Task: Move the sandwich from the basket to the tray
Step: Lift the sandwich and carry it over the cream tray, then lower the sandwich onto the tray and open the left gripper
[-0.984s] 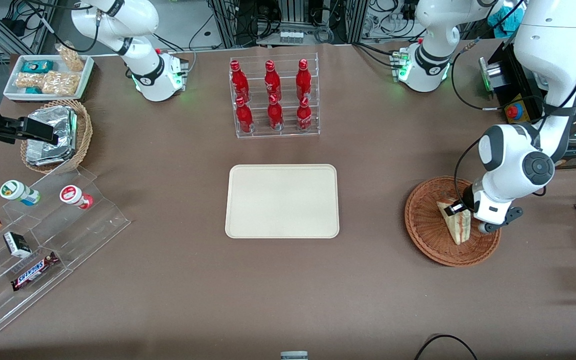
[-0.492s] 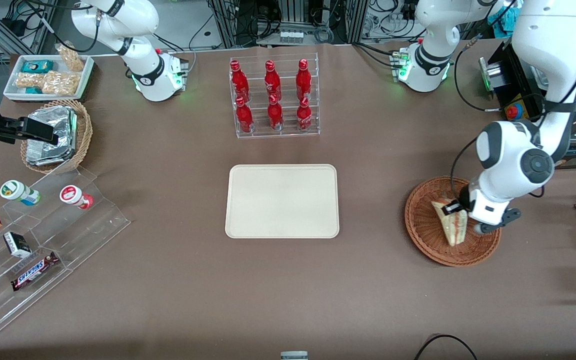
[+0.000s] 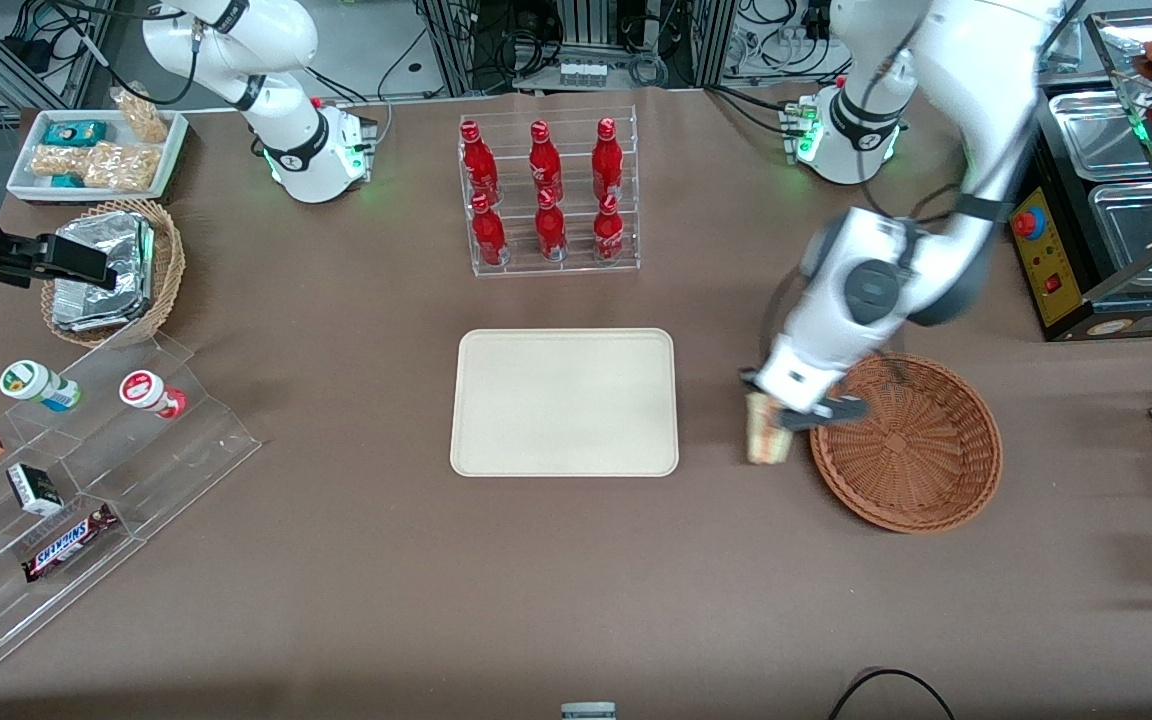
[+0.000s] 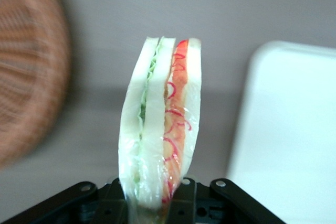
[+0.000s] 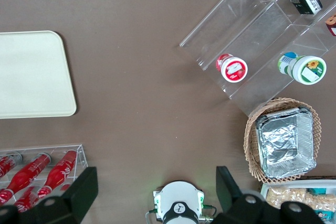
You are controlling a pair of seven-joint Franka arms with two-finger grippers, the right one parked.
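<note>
While your gripper (image 3: 774,425) hung above bare table between the basket (image 3: 921,470) and the tray (image 3: 564,402), its fingers were clamped on the sandwich (image 3: 765,437), which hung clear of both. You saw only a blurred sliver of it from the front, the wrist covering its upper part. From the wrist camera the sandwich (image 4: 160,129) stood on edge, green and red layers showing, its held end sunk between the black fingers (image 4: 114,203), so the pads stayed hidden. Both the basket (image 4: 26,77) and the tray (image 4: 294,129) were cut off there.
</note>
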